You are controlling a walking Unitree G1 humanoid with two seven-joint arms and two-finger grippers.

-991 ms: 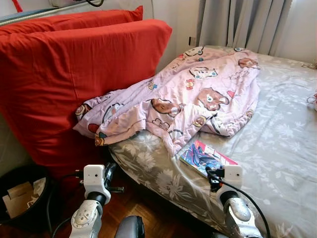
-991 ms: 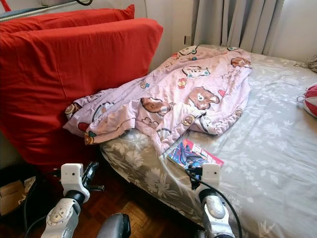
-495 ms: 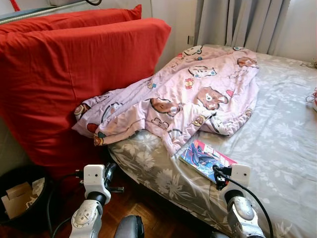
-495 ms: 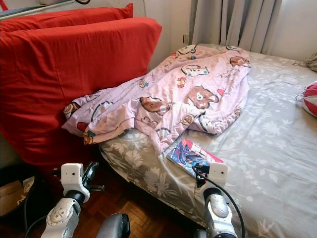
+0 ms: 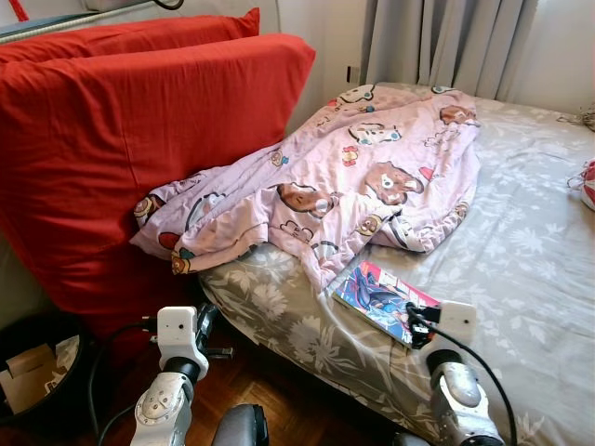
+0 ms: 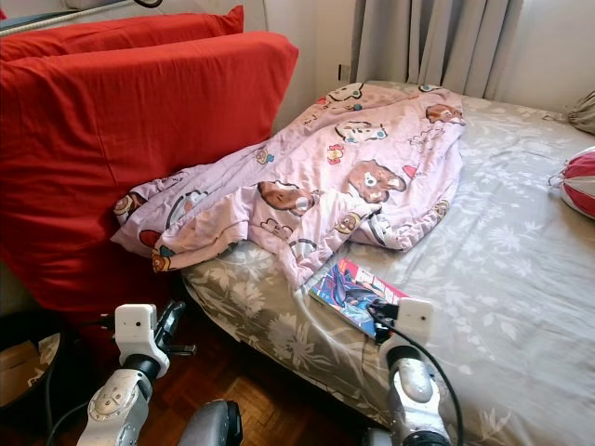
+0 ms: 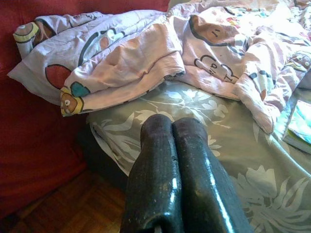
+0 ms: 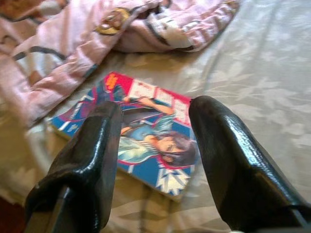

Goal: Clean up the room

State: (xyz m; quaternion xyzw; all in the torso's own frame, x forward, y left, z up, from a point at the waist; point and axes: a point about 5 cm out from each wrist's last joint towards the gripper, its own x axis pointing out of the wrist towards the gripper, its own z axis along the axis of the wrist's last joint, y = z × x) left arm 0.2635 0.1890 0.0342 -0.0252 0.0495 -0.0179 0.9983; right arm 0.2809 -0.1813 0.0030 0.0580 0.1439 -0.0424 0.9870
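Right end effector (image 8: pixel 155 160) hangs spread wide just above the comic book (image 5: pixel 383 293) on the bed (image 5: pixel 521 251); nothing tidied yet, blanket (image 5: pixel 353 177) rumpled beyond it.

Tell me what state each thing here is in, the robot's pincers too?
Right pincer: open, poised over the comic book.
Left pincer: shut, idle beside the bed.
Comic book: closed, lying flat near the bed's edge.
Pink blanket: crumpled, spread against the red cushion.
Red cushion: upright.
Curtain: drawn.
Bin: holding cardboard.
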